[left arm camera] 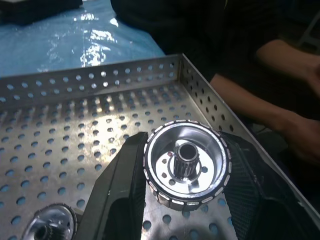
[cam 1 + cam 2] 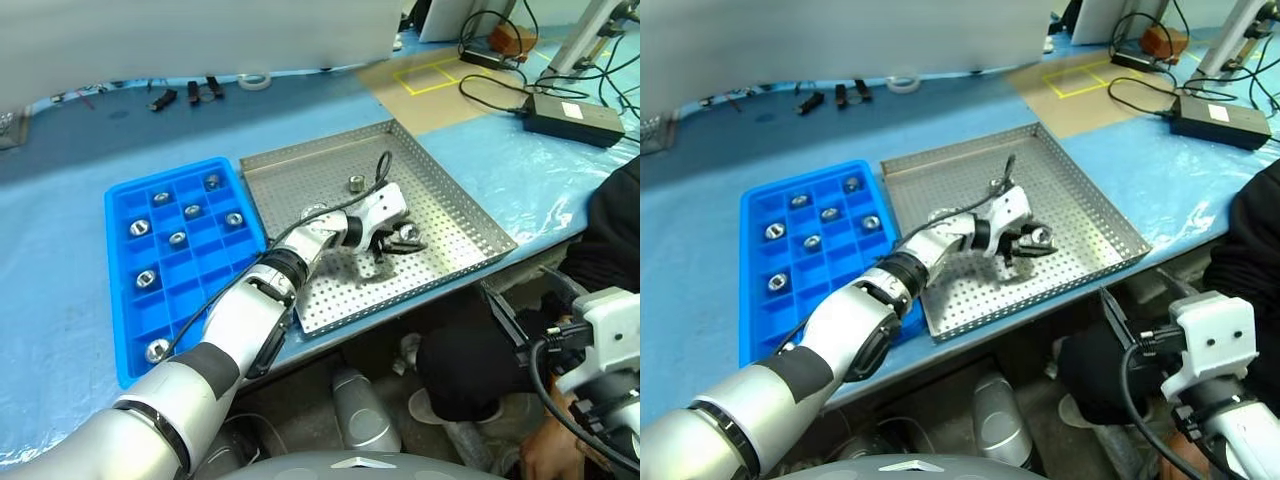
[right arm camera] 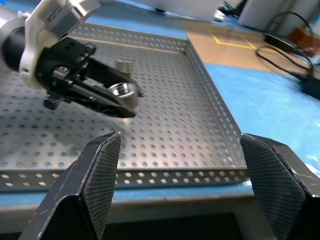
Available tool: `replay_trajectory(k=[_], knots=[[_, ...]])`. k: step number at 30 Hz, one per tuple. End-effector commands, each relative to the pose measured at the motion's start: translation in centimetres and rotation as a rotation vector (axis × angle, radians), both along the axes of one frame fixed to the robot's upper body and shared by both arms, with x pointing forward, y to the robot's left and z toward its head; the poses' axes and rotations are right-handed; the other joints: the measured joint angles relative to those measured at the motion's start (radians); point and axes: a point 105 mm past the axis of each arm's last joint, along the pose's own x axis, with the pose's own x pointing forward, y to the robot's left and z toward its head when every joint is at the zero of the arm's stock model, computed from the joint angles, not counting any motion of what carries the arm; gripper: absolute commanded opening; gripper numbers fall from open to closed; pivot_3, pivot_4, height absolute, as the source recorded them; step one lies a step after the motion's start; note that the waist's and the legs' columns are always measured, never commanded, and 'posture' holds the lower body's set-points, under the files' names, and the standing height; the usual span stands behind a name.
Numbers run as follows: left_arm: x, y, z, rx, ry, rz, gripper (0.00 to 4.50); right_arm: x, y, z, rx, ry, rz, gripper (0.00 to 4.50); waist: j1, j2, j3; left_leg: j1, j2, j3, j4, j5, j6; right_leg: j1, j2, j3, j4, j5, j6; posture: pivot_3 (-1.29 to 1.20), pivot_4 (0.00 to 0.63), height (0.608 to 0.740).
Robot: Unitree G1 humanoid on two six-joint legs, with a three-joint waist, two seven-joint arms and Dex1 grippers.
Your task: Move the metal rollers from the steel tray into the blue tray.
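Note:
My left gripper (image 2: 404, 238) is shut on one of the metal rollers (image 1: 186, 165), a shiny ring with a hollow hub, and holds it a little above the perforated floor of the steel tray (image 2: 445, 205). Two more rollers lie in that tray, one near the back (image 2: 355, 183) and one beside my forearm (image 2: 313, 212). The blue tray (image 2: 118, 290) lies left of it, with several rollers (image 2: 193, 211) in its compartments. My right gripper (image 3: 180, 170) stands open and empty at the steel tray's near rim, pointing at the left gripper.
A person in dark clothes sits at the table's right edge, hands low (image 1: 295, 135), below the tabletop. A black power adapter (image 2: 575, 115) with cables lies at the back right. A tape roll (image 2: 254, 82) and small black tools (image 2: 190, 93) lie at the back.

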Motion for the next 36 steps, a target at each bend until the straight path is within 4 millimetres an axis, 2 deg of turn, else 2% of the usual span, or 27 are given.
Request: replay_trajectory(k=[1, 2, 5, 10, 13, 14, 17, 20, 22, 23, 27, 32, 36], knots=[[0.6, 1.0, 3.0, -0.106, -0.068, 0.013, 1.75, 1.4, 0.9, 1.1, -0.006, -0.023, 0.088, 4.04, 0.008, 0.0, 0.0, 0.0, 0.0, -0.001, 0.002, 0.0, 0.001, 0.001, 0.0, 0.0, 0.0, 0.0, 0.0, -0.58, 0.15, 0.74], [0.8, 1.4, 3.3, -0.11, -0.073, 0.024, 1.75, 1.9, 1.0, 1.3, -0.006, -0.026, 0.107, 4.04, 0.017, 0.001, 0.0, 0.0, 0.0, -0.002, 0.003, -0.001, 0.001, 0.002, 0.0, -0.001, 0.0, 0.0, 0.0, -0.51, 0.15, 0.74], [2.0, 4.5, 4.2, -0.12, -0.12, 0.107, 1.75, 4.3, 2.4, 2.1, -0.003, -0.039, 0.244, 4.04, 0.042, 0.001, 0.001, 0.0, 0.002, -0.003, 0.007, -0.001, 0.002, 0.004, 0.0, -0.004, 0.0, 0.001, -0.001, -0.39, 0.15, 0.74], [2.1, 9.6, 3.7, -0.096, -0.153, 0.249, 1.75, 7.7, 4.7, 2.2, -0.007, -0.017, 0.45, 4.04, 0.141, 0.004, 0.001, -0.001, 0.004, -0.004, 0.011, 0.001, 0.007, 0.005, 0.0, -0.006, 0.005, 0.002, -0.003, -0.19, 0.15, 0.74], [1.6, 10.9, 3.4, -0.079, -0.155, 0.3, 1.75, 8.8, 5.5, 2.2, -0.007, -0.011, 0.514, 4.04, 0.248, 0.005, 0.003, -0.003, 0.006, -0.004, 0.013, 0.002, 0.009, 0.003, 0.001, -0.008, 0.012, 0.002, -0.004, -0.12, 0.15, 0.74], [1.5, 12.0, 3.5, -0.082, -0.153, 0.341, 1.75, 9.4, 6.2, 2.2, -0.004, -0.011, 0.558, 4.04, 0.307, 0.005, 0.003, -0.003, 0.006, -0.004, 0.013, 0.002, 0.009, 0.002, 0.001, -0.008, 0.014, 0.001, -0.005, -0.05, 0.15, 0.74], [1.4, 14.7, 3.2, -0.076, -0.149, 0.468, 1.75, 10.7, 8.4, 2.2, 0.002, -0.008, 0.676, 4.04, 0.398, 0.008, 0.004, -0.002, 0.01, -0.003, 0.014, 0.003, 0.008, -0.001, 0.004, -0.006, 0.019, 0.001, -0.01, 0.03, 0.15, 0.74], [1.3, 15.6, 3.0, -0.066, -0.145, 0.528, 1.75, 11.3, 9.5, 2.0, -0.002, -0.007, 0.734, 4.04, 0.513, 0.009, 0.004, -0.002, 0.017, -0.002, 0.014, 0.006, 0.004, -0.004, 0.011, -0.005, 0.023, 0.0, -0.017, 0.07, 0.15, 0.74], [1.1, 16.2, 2.9, -0.069, -0.134, 0.555, 1.75, 11.6, 10.1, 2.0, -0.001, -0.01, 0.765, 4.04, 0.56, 0.01, 0.004, -0.002, 0.016, -0.002, 0.014, 0.008, 0.001, -0.01, 0.012, -0.003, 0.038, -0.009, -0.035, 0.11, 0.15, 0.74], [1.0, 16.4, 2.8, -0.069, -0.13, 0.566, 1.75, 11.7, 10.4, 2.0, 0.001, -0.011, 0.777, 4.04, 0.581, 0.01, 0.004, -0.002, 0.017, -0.001, 0.014, 0.009, -0.001, -0.01, 0.012, -0.003, 0.039, -0.009, -0.035, 0.11, 0.15, 0.74], [0.8, 16.4, 2.0, -0.049, -0.104, 0.57, 1.75, 12.1, 10.5, 1.8, 0.001, -0.011, 0.784, 4.04, 0.619, 0.01, 0.004, -0.003, 0.017, -0.001, 0.014, 0.011, -0.003, -0.011, 0.012, -0.002, 0.039, -0.008, -0.037, 0.12, 0.15, 0.74], [-1.2, 15.5, 0.2, 0.017, -0.021, 0.432, 1.75, 11.5, 10.3, 1.2, 0.009, 0.004, 0.781, 4.04, 0.618, 0.01, 0.004, -0.001, 0.018, -0.002, 0.009, 0.014, -0.011, -0.012, 0.013, -0.002, 0.039, -0.007, -0.036, 0.09, 0.15, 0.74], [-0.8, 16.1, -1.8, 0.088, 0.011, 0.444, 1.75, 11.1, 10.1, 0.6, 0.009, 0.018, 0.768, 4.04, 0.615, 0.01, 0.004, 0.0, 0.019, -0.002, -0.007, 0.026, -0.018, -0.018, 0.015, -0.002, 0.038, -0.003, -0.031, 0.06, 0.15, 0.74]])
